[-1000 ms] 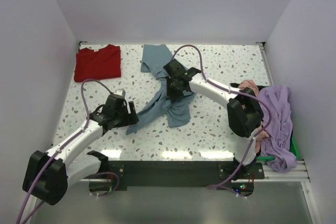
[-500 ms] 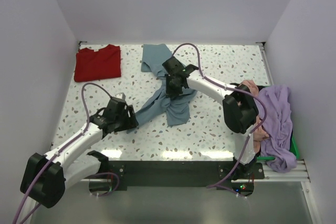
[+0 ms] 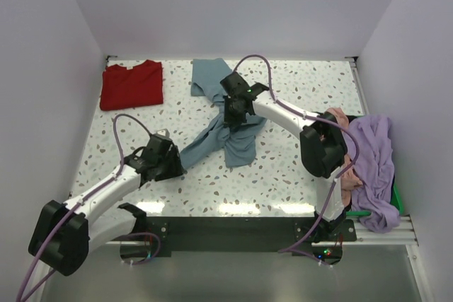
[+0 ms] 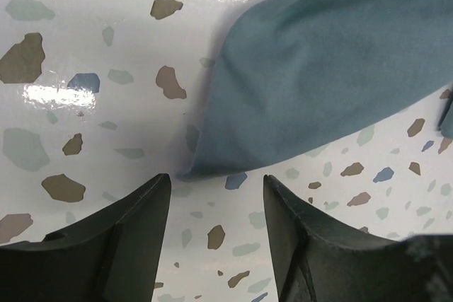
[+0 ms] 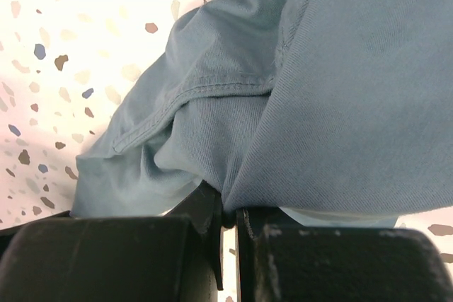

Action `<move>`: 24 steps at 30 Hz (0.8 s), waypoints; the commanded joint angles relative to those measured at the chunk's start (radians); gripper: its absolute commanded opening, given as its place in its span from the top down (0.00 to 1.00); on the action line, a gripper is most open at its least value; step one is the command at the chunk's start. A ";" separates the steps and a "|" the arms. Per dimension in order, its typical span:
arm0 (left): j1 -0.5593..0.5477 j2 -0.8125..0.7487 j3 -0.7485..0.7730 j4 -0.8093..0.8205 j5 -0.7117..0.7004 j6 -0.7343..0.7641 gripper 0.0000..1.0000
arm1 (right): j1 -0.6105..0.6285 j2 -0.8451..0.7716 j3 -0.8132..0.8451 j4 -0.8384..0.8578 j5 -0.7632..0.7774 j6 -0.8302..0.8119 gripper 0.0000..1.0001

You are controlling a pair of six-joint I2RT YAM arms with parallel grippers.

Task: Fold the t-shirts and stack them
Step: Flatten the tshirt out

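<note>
**A:** Where do the shirts lie?

**B:** On a white speckled table (image 3: 297, 167) seen from above. A slate-blue t-shirt (image 3: 237, 143) sprawls unfolded and rumpled near the middle. One part is spread flat toward the far edge and two loose tails trail toward the near side. A red t-shirt (image 3: 132, 84) lies folded flat in the far left corner, well apart from the blue one. At the right edge, a lavender t-shirt (image 3: 375, 160) hangs in a heap, with a salmon-pink t-shirt (image 3: 338, 116) showing at its left side.

**A:** What is the right gripper doing?

**B:** The right gripper (image 3: 233, 114) sits over the middle of the blue shirt. In its wrist view the right gripper (image 5: 228, 217) has its two black fingers pressed together on a bunched fold of blue cloth. A stitched hem runs across the fabric just above them.

**A:** And the left?

**B:** The left gripper (image 3: 172, 163) is low over the table, at the near left tip of the blue shirt's tail. In its wrist view the left gripper (image 4: 216, 189) has its fingers parted with a clear gap between them. Only bare speckled table shows in the gap. The cloth's corner lies just in front of the fingertips and is not gripped.
</note>
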 commanded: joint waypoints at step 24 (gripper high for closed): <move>-0.005 0.081 -0.015 0.138 -0.056 0.051 0.68 | -0.032 0.016 0.024 0.006 -0.024 0.004 1.00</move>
